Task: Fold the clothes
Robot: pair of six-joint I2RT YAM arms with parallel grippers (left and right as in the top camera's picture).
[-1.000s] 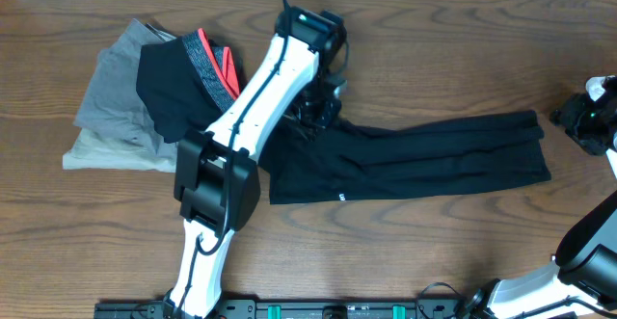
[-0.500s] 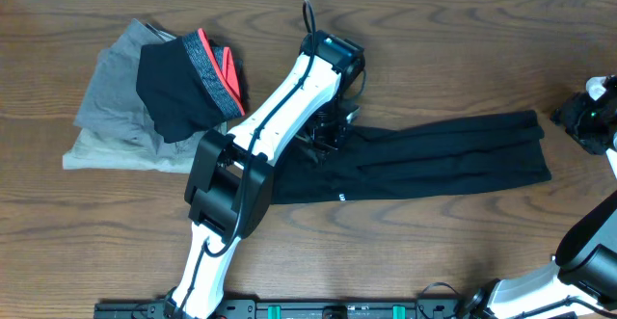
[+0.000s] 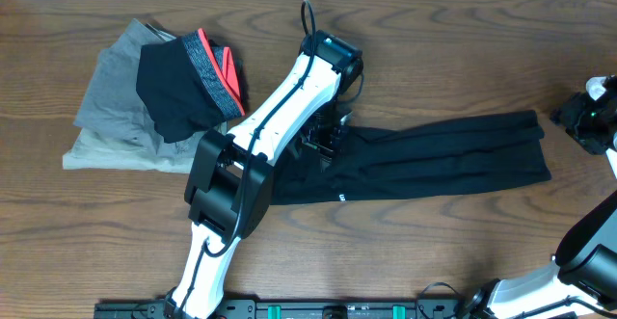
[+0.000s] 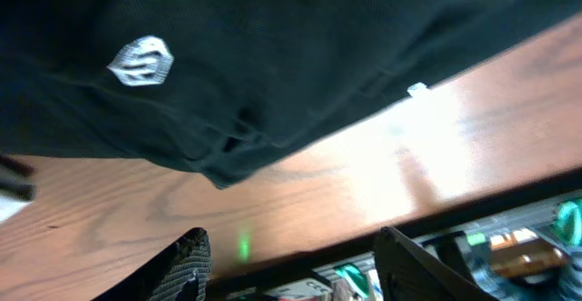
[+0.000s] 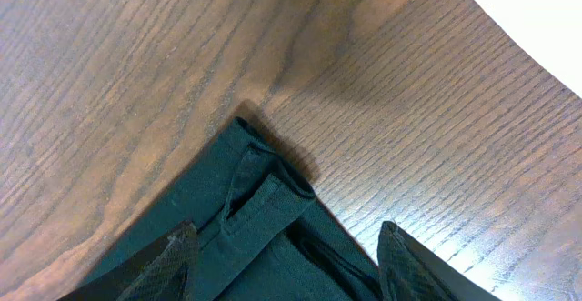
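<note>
The clothes, a black T-shirt [image 3: 434,160], lie in a long folded strip across the middle of the table, with a small white mark [image 3: 340,199] on the front edge. My left gripper [image 3: 323,138] hangs over the strip's left end. In the left wrist view its jaws [image 4: 291,269] stand open with nothing between them, and the black fabric [image 4: 273,55] with the white mark [image 4: 141,62] lies just ahead. My right gripper [image 3: 585,117] is at the far right; it [image 5: 286,265] is open above a folded corner of the shirt [image 5: 264,201], not touching it.
A pile of grey folded garments [image 3: 111,117] sits at the back left, with a smaller black garment with a grey-and-red waistband [image 3: 188,83] on top. The left arm [image 3: 260,126] crosses the table diagonally. A hardware rail [image 3: 318,309] runs along the front edge.
My left gripper carried the shirt's left end a little toward the front, then opened and let the fabric go. The right gripper has not moved.
</note>
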